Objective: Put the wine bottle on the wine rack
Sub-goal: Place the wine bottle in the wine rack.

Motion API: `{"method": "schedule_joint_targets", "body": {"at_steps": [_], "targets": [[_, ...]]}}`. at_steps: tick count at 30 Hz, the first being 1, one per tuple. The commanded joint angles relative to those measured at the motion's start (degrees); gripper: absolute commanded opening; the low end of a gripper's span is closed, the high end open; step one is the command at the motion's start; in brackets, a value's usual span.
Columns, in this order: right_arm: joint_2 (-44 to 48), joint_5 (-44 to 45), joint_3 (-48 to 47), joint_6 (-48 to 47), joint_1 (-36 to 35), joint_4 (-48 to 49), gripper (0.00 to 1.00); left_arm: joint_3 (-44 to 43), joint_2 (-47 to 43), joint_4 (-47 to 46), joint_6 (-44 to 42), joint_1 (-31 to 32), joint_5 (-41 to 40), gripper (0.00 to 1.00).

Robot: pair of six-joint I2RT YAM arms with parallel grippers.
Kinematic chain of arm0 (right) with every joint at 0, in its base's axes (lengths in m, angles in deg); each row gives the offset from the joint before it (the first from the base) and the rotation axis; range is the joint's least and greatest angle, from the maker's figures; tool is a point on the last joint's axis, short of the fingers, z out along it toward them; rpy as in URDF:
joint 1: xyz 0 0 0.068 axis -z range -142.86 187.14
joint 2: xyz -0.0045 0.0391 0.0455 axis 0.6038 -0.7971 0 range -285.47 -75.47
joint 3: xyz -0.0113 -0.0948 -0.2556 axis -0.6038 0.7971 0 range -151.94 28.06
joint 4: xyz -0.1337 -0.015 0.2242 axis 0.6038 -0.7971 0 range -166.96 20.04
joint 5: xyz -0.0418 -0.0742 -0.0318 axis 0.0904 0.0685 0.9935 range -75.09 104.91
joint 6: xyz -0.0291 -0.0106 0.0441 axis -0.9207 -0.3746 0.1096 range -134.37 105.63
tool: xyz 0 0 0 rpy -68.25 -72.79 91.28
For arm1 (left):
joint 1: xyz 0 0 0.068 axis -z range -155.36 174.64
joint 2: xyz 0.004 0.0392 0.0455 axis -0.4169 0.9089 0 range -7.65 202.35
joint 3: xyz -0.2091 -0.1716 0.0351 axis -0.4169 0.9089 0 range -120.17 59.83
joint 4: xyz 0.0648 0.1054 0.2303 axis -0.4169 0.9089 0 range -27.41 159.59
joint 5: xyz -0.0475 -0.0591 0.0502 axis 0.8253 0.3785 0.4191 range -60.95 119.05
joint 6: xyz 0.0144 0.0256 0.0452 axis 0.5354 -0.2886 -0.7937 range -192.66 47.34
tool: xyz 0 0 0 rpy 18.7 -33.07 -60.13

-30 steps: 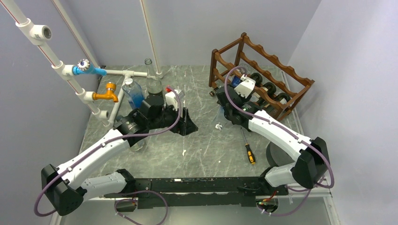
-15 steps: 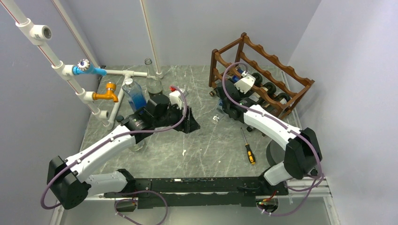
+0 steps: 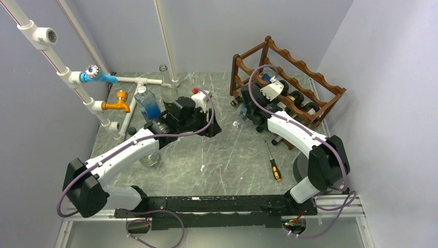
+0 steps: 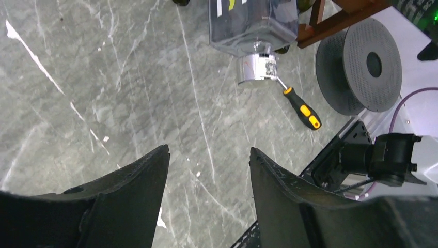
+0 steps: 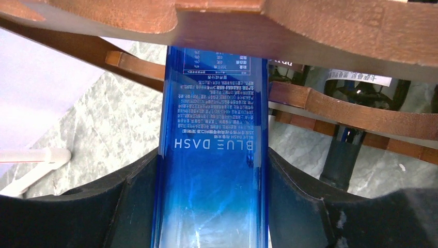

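Soft, even light fills the top view, casting only faint shadows on the grey marble bench (image 3: 227,155). In the left wrist view the bench surface is sharp, while the far right edge blows out to white. In the right wrist view the blue wine bottle (image 5: 214,155) glows with light passing through it, and the wine rack (image 5: 320,26) rail nearest the lens blurs.

Wine rack (image 3: 304,77) far right on table (image 3: 217,155), wine bottle (image 5: 212,155) under its rail at left end, screwdriver (image 3: 272,165) before the rack

wine bottle (image 5: 212,155): blue | wine rack (image 5: 310,26): reddish-brown | table (image 3: 227,160): grey marbled
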State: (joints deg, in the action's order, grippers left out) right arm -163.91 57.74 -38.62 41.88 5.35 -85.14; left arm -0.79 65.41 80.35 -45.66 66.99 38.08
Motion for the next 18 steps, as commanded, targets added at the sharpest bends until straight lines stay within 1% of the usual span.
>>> {"method": "schedule_joint_targets", "body": {"at_steps": [1, 3, 6, 11, 14, 16, 18], "targets": [[0.5, -0.8, -1.7, 1.9, 1.3, 6.0, 0.0, -3.9, 2.8, -4.6, -4.1, 0.0, 0.4, 0.65], [0.6, -1.6, -1.1, 1.7, 1.4, 7.5, 0.0, -5.6, 4.8, -4.5, -5.3, -0.1, 2.8, 0.65], [0.2, -2.0, -1.4, 2.9, 1.6, 6.8, 0.0, -8.4, 8.0, -3.5, -6.5, 0.0, 5.0, 0.66], [0.7, -2.7, 0.3, 3.4, 1.8, 9.0, 0.0, -14.8, 14.3, 1.4, -6.5, 0.0, 8.3, 0.67], [0.6, -2.2, 0.6, 3.8, 1.8, 8.7, 0.0, -14.6, 15.7, -1.9, -4.4, 0.1, 11.5, 0.69], [0.5, -1.9, 0.6, 3.8, 1.8, 8.4, 0.0, -13.3, 16.0, -4.9, -2.2, 0.1, 11.3, 0.72], [0.9, -1.9, 1.1, 3.7, 1.8, 8.8, 0.0, -13.1, 16.9, -6.0, -0.3, 0.0, 10.6, 0.73]]}}
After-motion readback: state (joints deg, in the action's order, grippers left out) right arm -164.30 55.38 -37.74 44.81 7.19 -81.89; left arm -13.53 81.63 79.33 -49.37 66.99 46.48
